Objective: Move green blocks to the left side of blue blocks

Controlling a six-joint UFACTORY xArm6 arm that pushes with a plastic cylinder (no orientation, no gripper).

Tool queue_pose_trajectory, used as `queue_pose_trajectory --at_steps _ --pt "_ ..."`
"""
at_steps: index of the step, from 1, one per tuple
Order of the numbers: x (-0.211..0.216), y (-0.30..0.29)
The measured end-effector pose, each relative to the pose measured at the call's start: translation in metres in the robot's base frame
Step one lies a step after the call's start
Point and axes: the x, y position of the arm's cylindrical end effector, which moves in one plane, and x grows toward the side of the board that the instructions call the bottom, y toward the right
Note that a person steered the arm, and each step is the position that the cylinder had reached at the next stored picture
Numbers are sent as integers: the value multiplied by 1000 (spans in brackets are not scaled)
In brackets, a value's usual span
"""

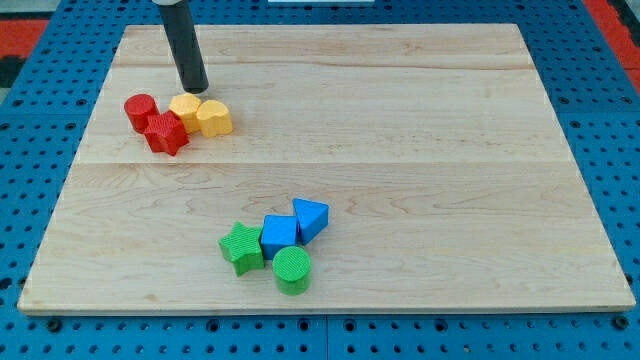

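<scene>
A green star block (241, 247) lies touching the left side of a blue cube (279, 236). A blue triangular block (311, 217) sits against the cube's upper right. A green cylinder (292, 270) stands just below the blue cube, touching it. My tip (194, 87) is at the view's upper left, far from the green and blue blocks, right above a yellow block.
Near my tip is a cluster: a red cylinder (141, 111), a red star block (166, 133), a yellow hexagonal block (185, 107) and a yellow heart-shaped block (214, 118). The wooden board (420, 120) rests on a blue pegboard (610, 120).
</scene>
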Motion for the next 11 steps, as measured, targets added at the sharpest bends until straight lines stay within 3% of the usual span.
queue_pose_trajectory --at_steps 1,2,3,4,6,11 --pt "-1 71" --pt "25 130" --pt "109 138" --pt "139 45" --pt "294 -22" --pt "302 37"
